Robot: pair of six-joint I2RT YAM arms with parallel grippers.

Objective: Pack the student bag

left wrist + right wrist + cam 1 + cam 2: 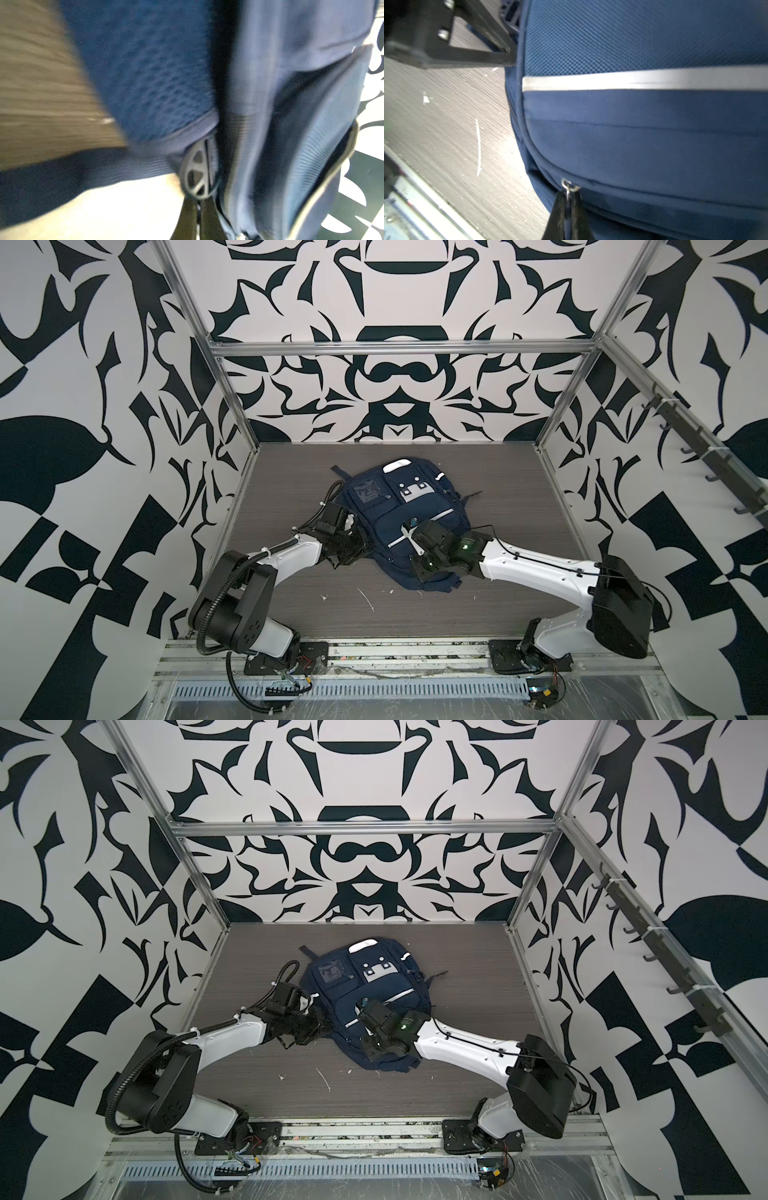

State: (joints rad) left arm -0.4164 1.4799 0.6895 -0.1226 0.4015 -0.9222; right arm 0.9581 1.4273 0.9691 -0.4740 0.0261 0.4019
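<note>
You see student bag mid table | left gripper at its 8 o'clock side | right gripper at its 6 o'clock edge

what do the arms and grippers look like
The left arm and right arm: white shells, bulky black joints. Ribbed black hose loops along the left; thin black cable on the right, green light near its wrist; left gripper and right gripper: black, tapered.

This is a robotics lab cell: an aluminium frame holds black-and-white patterned wall panels around a wood-grain table, with a left arm and right arm bolted to a front rail.
</note>
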